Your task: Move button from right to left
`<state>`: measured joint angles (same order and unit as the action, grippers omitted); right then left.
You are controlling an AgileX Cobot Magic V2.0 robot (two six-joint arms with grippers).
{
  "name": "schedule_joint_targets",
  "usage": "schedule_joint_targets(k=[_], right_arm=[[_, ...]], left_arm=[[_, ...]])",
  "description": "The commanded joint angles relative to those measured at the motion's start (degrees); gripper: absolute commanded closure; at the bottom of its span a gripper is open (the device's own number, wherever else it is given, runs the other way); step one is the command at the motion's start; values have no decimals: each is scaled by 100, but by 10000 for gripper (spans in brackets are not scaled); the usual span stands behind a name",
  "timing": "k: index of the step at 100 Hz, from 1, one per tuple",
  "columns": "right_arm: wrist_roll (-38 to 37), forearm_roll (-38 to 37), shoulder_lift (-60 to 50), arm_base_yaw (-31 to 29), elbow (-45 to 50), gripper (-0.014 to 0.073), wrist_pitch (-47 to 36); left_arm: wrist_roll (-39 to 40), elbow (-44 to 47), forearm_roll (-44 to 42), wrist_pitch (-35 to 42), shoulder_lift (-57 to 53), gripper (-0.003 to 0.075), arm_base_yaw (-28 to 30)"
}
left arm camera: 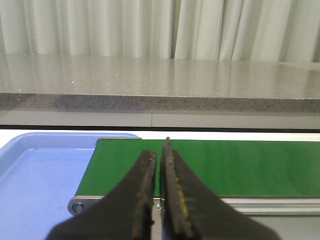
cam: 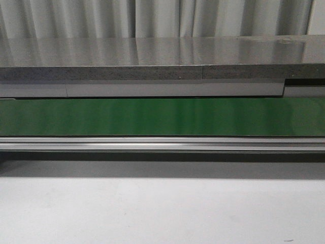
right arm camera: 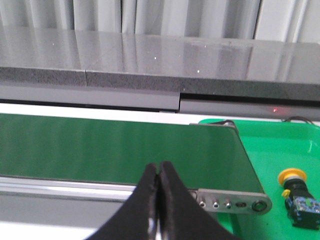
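Button [right arm camera: 296, 191]: seen lying on the green tray [right arm camera: 280, 145], just beside the conveyor belt [right arm camera: 120, 147] end; apparently on its side.
Right gripper [right arm camera: 158, 172]: fingers pressed together, nothing held.
Left gripper [left arm camera: 159, 165]: fingers nearly closed, empty, above the belt beside the blue tray [left arm camera: 35, 170].

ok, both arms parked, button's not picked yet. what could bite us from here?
1. The button lies on its side in the green tray, so its round yellow head may roll or slip from a pinch.
2. It sits close to the conveyor's end roller, so the right gripper, now shut, could clip the frame on approach.
3. The front view shows no button and neither gripper.
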<state>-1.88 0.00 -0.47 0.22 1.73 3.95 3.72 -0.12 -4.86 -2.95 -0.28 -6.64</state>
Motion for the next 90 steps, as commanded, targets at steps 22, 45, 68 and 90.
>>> schedule_joint_targets(k=[22,45,68,90], right_arm=[[51,-71,-99,11,-4,661,-721],[45,-38,-99,11,-139,661,-1028],[45,121,115,11,-1154,661,87],[45,121,996,11,-2462,661,1228]], left_arm=[[53,236,48,468,-203,715,4],[53,236,48,468,-203,715,4],[53,236,48,468,-203,715,4],[53,236,48,468,-203,715,4]])
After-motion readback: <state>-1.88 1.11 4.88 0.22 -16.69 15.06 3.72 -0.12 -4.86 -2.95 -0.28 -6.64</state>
